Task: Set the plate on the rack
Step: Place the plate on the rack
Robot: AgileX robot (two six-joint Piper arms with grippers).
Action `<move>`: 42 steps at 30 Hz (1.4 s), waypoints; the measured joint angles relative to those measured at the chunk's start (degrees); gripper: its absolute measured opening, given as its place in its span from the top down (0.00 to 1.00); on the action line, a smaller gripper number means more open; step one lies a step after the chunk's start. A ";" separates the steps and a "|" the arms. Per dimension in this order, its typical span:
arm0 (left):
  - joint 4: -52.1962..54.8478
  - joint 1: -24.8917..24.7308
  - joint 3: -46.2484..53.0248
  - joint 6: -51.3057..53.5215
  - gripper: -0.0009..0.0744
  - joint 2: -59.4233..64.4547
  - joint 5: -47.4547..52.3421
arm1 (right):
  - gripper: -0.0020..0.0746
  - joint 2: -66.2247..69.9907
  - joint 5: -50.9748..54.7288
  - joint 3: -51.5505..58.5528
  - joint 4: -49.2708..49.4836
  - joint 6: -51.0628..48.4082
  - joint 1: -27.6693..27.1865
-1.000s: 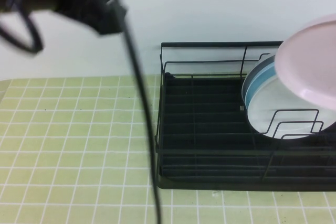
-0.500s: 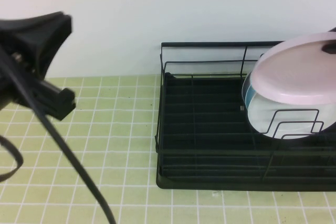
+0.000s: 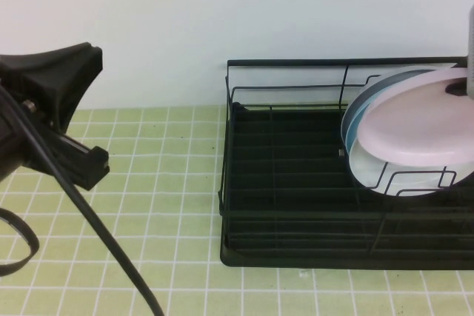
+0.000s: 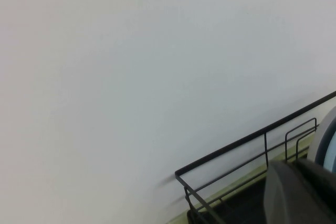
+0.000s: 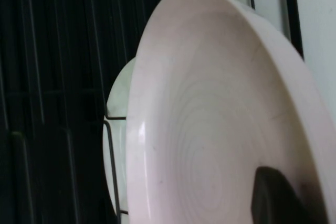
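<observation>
Pink plate (image 3: 418,127) is held tilted over the right end of the rack (image 3: 296,183), above and in front of a grey plate, a blue plate (image 3: 359,112) and a white plate (image 3: 370,168) that already stand in the wire dividers. It is not yet seated.

Right claw (image 3: 459,88): only a dark tip shows at the plate's far rim; judged clenched on the plate, one finger (image 5: 273,198) lying on its inner face.

Left claw (image 4: 299,192): raised over the bench (image 3: 111,183) at the left, well apart from the rack. It is shut and empty.

Risks, as judged:
- The pink plate looks near or touching the standing plates; lowering at this tilt could knock them or chip a rim.
- The grip is on one edge only, so the plate could swing or slip.
- If the rim misses a divider gap, the plate may lie flat on the others instead of standing.

Count: plates 4 (1 pink, 1 grey, 1 blue, 1 white); rack 1; claws 2.
</observation>
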 joint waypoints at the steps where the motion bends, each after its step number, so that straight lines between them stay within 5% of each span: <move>1: 0.00 0.00 0.00 0.00 0.99 0.00 0.28 | 0.98 0.12 -0.28 0.00 0.00 0.18 0.00; 14: 0.00 0.00 0.00 0.00 0.99 0.00 1.07 | 0.96 3.63 -0.18 0.00 -0.14 2.26 0.00; 25: 0.00 0.00 0.00 0.00 0.99 0.00 1.07 | 0.59 5.25 -0.19 0.00 -0.37 3.18 0.00; 42: 0.00 0.00 0.00 0.27 0.99 0.00 1.23 | 0.59 3.17 -0.40 0.00 -0.11 6.67 0.00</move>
